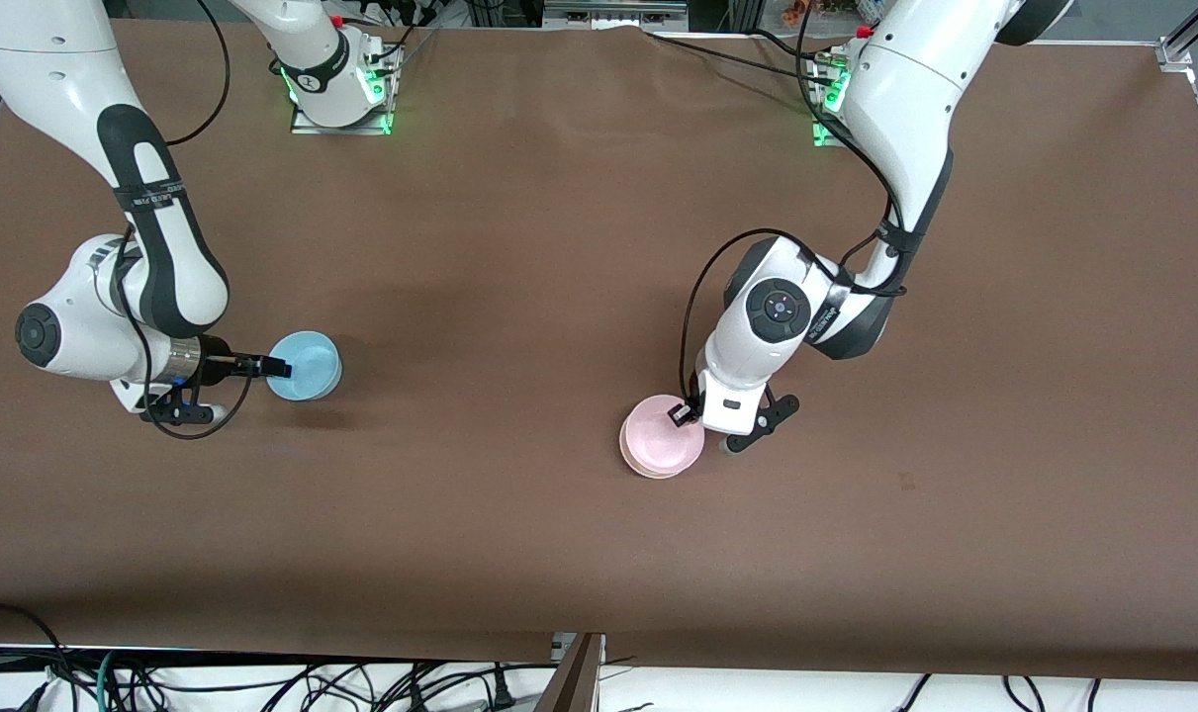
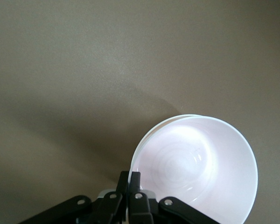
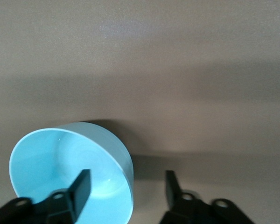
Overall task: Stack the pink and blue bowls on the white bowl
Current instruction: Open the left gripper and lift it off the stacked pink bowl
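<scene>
The pale pink bowl [image 1: 661,443] sits near the middle of the table, nested on the white bowl [image 1: 642,468], whose paler rim shows under it on the side nearer the front camera. My left gripper [image 1: 680,415] is shut on the pink bowl's rim. In the left wrist view the pink bowl [image 2: 196,163] fills the space by my left gripper [image 2: 130,179], with the white bowl's rim [image 2: 164,122] peeking past it. The sky-blue bowl [image 1: 310,368] stands toward the right arm's end. My right gripper [image 1: 284,368] is open astride its wall, one finger [image 3: 81,185] inside the blue bowl [image 3: 51,158].
The brown table [image 1: 579,247] is bare around both bowls. The arm bases [image 1: 341,94] stand at the edge farthest from the front camera. Cables hang below the table edge [image 1: 361,682] nearest the front camera.
</scene>
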Available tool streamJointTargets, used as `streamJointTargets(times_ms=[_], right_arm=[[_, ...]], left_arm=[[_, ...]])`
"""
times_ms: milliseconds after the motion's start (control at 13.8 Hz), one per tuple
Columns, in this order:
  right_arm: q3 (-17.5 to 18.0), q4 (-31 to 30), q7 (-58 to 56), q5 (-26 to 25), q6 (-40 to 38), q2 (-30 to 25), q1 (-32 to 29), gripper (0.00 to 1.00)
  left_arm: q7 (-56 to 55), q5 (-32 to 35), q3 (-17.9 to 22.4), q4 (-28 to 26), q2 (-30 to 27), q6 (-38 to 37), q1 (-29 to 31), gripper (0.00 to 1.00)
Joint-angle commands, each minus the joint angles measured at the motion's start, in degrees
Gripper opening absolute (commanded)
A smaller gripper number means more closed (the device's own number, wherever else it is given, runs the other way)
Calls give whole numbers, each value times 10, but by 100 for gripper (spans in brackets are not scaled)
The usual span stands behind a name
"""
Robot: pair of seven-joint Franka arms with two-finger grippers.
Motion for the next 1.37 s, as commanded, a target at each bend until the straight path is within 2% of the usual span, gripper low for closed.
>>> streamJointTargets(times_ms=[0, 433, 506, 650, 722, 794, 939, 1011, 1083, 1300], right_arm=[[5, -15, -16, 15, 1, -11, -8, 60], [5, -13, -14, 15, -7, -13, -8, 37], [5, -13, -14, 16, -7, -13, -8, 33], [5, -13, -15, 28, -12, -13, -8, 25], [5, -13, -15, 31, -12, -13, -8, 20], [5, -13, -15, 31, -12, -13, -8, 14], [5, -13, -16, 31, -14, -13, -8, 2], [5, -12, -16, 31, -18, -13, -8, 0], [5, -9, -16, 31, -28, -13, -8, 0], [10, 17, -10, 31, -66, -27, -7, 0]], left_arm=[[-30, 13, 9, 17, 17, 17, -17, 0], [-44, 13, 10, 36, 32, 21, -19, 1], [-42, 13, 10, 36, 32, 21, -19, 9], [-41, 14, 13, 36, 31, 18, -19, 41], [-41, 15, 15, 36, 28, 16, -19, 49], [-40, 20, 16, 37, 25, 15, -18, 55], [-40, 32, 18, 38, 17, 2, -17, 58], [-39, 32, 18, 42, 6, -22, -16, 57], [-37, 33, 18, 70, 0, -66, -11, 57], [5, 32, 18, 192, -3, -285, -9, 57]])
